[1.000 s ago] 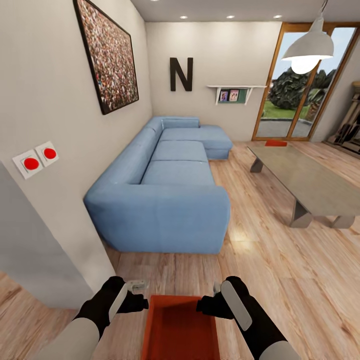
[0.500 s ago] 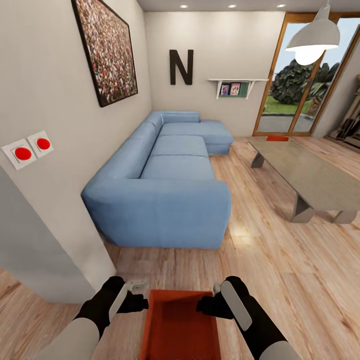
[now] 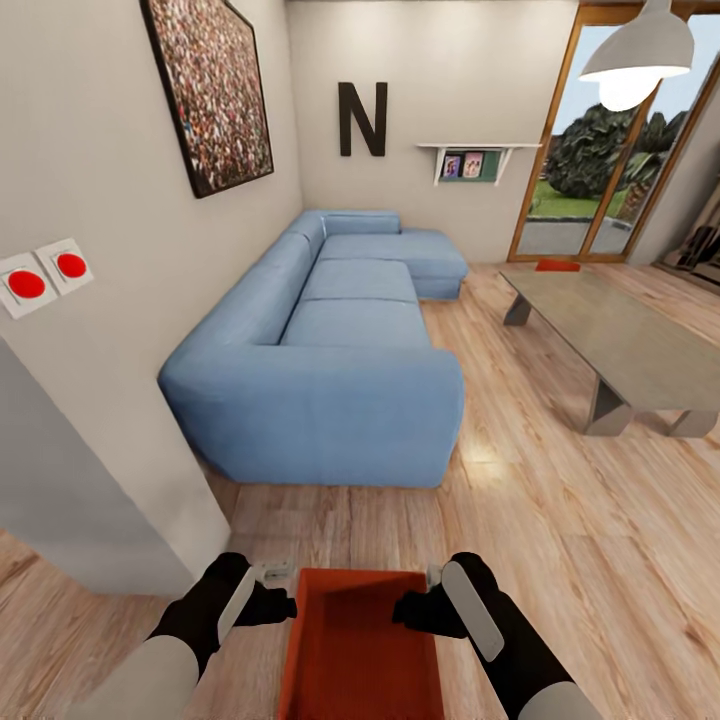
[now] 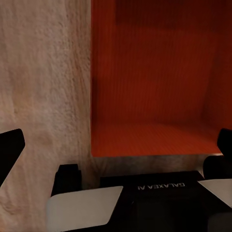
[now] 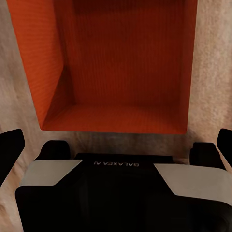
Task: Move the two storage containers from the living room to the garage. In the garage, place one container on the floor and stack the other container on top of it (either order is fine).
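Standing on the floor in front of the trunk, between the 2 arms: 1 orange-red storage container [image 3: 360, 640], rectangular, open-topped, with low straight walls and a finely ribbed bottom that reads as thin parallel lines in both wrist views. Inside of the bin [image 4: 154, 77] bare, near wall lit brighter orange, far wall in shadow. Same bin [image 5: 121, 63] seen from the other side, its walls slanting down to a flat ribbed base.

Left gripper [image 3: 283, 606] open and empty above the bin's left wall, right gripper [image 3: 408, 610] likewise above its right wall, both toward the far end of the rim. Fingers black with white pads; how wide each stands apart, cannot tell from these angles. In the wrist views, dark finger tips at the frame edges, set well apart, with the bin beyond them.

Below the bin, light wood plank flooring [image 3: 560, 540] of the living room. Ahead, a blue sectional sofa [image 3: 330, 370] along the beige wall, a big black letter N [image 3: 362, 119] above it, and a small white shelf [image 3: 474, 160] beside that. To the right, a low grey worktop [image 3: 620, 345] on angled legs, and past its far end a second small orange-red shape [image 3: 557, 265] on the flooring near the wood-framed glass doors [image 3: 600, 140], too small to make out in detail. White pendant lamp [image 3: 640, 55] overhead. On the left wall, a framed picture [image 3: 205, 85] and 2 red round buttons [image 3: 45, 275] on white plates.
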{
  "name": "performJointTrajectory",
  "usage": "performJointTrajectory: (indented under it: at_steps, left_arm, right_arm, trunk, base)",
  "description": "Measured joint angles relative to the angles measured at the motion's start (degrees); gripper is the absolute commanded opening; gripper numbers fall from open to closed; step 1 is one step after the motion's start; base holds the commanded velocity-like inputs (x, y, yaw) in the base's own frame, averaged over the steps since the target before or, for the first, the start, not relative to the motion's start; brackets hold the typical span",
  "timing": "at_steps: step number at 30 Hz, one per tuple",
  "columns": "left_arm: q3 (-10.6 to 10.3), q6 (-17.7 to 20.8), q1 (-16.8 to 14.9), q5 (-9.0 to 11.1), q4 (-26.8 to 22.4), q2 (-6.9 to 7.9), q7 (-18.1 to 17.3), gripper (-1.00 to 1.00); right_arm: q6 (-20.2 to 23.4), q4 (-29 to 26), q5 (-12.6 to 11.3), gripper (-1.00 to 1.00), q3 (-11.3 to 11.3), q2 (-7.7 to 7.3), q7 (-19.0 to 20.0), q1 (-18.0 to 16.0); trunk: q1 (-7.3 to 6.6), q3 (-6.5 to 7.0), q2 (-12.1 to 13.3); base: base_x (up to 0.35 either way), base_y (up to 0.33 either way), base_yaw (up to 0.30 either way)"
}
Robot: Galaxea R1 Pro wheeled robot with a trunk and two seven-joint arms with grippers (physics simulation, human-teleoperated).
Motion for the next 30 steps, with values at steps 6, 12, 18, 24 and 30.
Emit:
performJointTrajectory:
  at_steps: [6,12,18,24,30]
  left_arm:
    - [0.0,0.01,0.0,-0.01,0.0,-0.01,0.1,1.0]
    - [0.0,0.01,0.0,-0.06,0.0,-0.01,0.13,1.0]
    - [0.0,0.02,0.0,-0.02,0.0,-0.01,0.11,1.0]
    - [0.0,0.0,0.0,-0.01,0.0,0.0,0.14,1.0]
    - [0.0,0.03,0.0,-0.03,0.0,-0.01,0.1,1.0]
  right_arm:
    - [0.0,0.0,0.0,1.0,0.0,0.01,0.0,0.0]
    - [0.0,0.0,0.0,1.0,0.0,0.03,0.0,0.0]
    - [0.0,0.0,0.0,1.0,0.0,0.01,0.0,0.0]
    - [0.0,0.0,0.0,1.0,0.0,0.0,0.0,0.0]
    - [0.0,0.16,0.0,1.0,0.0,0.01,0.0,0.0]
  trunk:
    - [1.32,-1.63,-2.41]
    - [2.64,-3.26,-4.81]
    - [3.95,-4.87,-7.22]
    - [5.27,-6.08,-9.63]
    - [6.59,-7.17,-12.04]
  base:
    - [0.0,0.0,0.0]
    - [0.0,0.0,0.0]
    - [0.0,0.0,0.0]
    - [0.0,0.0,0.0]
    - [0.0,0.0,0.0]
